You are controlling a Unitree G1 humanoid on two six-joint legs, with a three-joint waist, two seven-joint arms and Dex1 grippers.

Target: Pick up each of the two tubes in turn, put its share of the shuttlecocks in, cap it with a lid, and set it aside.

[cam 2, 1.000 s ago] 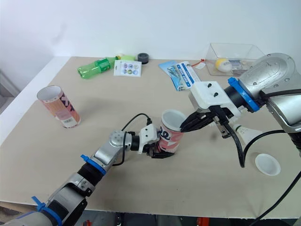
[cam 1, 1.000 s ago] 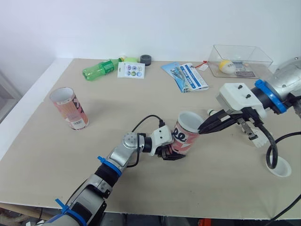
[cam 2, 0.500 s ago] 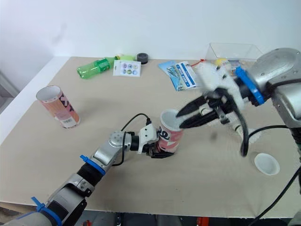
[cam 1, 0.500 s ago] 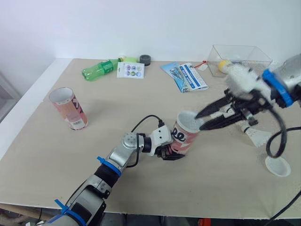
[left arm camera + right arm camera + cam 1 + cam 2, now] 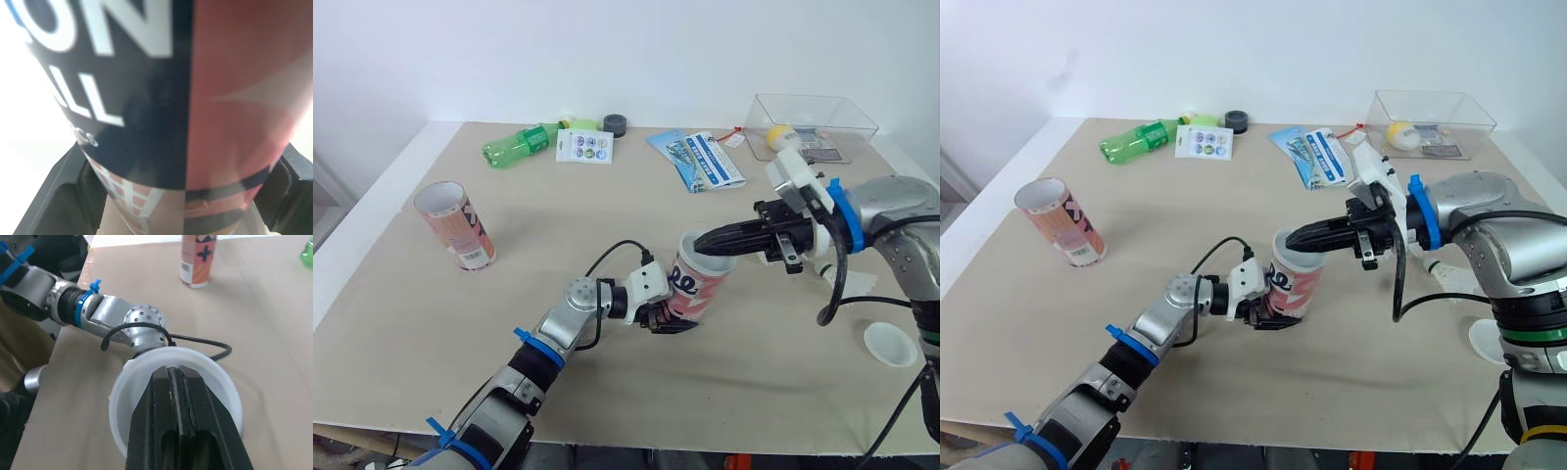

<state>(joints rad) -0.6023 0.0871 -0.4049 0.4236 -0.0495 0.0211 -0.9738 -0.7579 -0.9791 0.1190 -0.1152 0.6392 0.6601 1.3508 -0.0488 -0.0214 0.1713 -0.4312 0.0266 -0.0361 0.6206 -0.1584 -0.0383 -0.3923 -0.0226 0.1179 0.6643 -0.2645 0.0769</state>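
Right wrist view, right gripper (image 5: 178, 373): pinched closed, empty, over tube (image 5: 700, 290) mouth.
Left gripper (image 5: 669, 317): clamps tube; hold steady, I'd say.

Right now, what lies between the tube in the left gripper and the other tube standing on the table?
In the left eye view, only bare tabletop, plus the left arm's black cable beside the held tube.
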